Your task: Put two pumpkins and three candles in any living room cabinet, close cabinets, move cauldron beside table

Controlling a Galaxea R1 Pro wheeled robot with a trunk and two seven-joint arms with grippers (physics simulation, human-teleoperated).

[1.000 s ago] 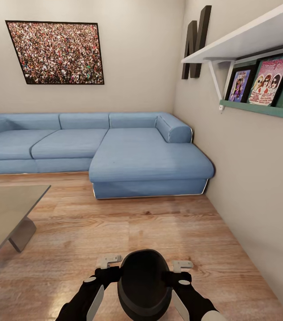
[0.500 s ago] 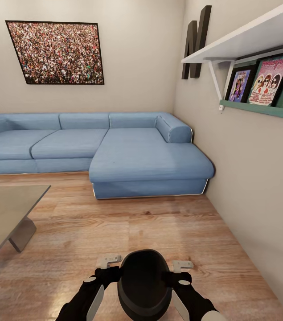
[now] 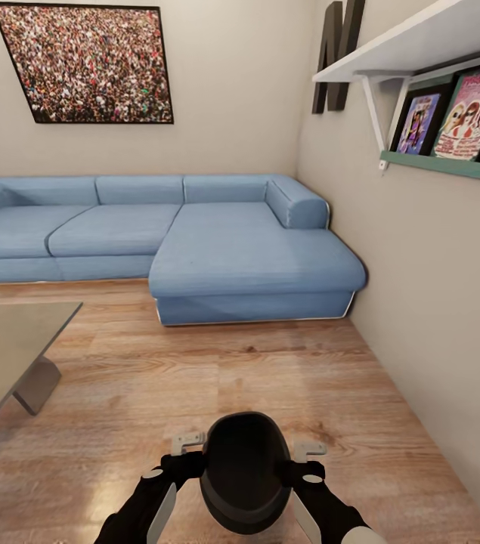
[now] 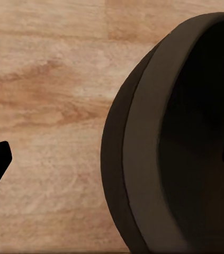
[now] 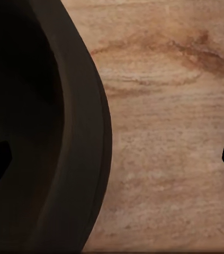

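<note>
The black cauldron (image 3: 243, 476) sits low in the head view between my two arms, over the wood-plank floor; I cannot tell whether it rests on the floor. My left gripper (image 3: 194, 444) straddles the cauldron's (image 4: 143, 174) left wall, one finger inside and one outside, jaws wide apart. My right gripper (image 3: 300, 453) stands the same way across the cauldron's (image 5: 64, 106) right wall. The grey glossy table (image 3: 5, 340) is at the left. Pumpkins, candles and cabinet are out of view.
A blue L-shaped sofa (image 3: 247, 264) fills the far side ahead. A wall (image 3: 444, 302) with a white shelf (image 3: 413, 45) and framed pictures runs close along the right. Bare plank floor (image 3: 232, 370) lies between me and the sofa.
The whole head view has shifted: sofa, wall picture and shelf sit differently, so the camera moved. The cauldron stays between my grippers, whose stance is unchanged.
</note>
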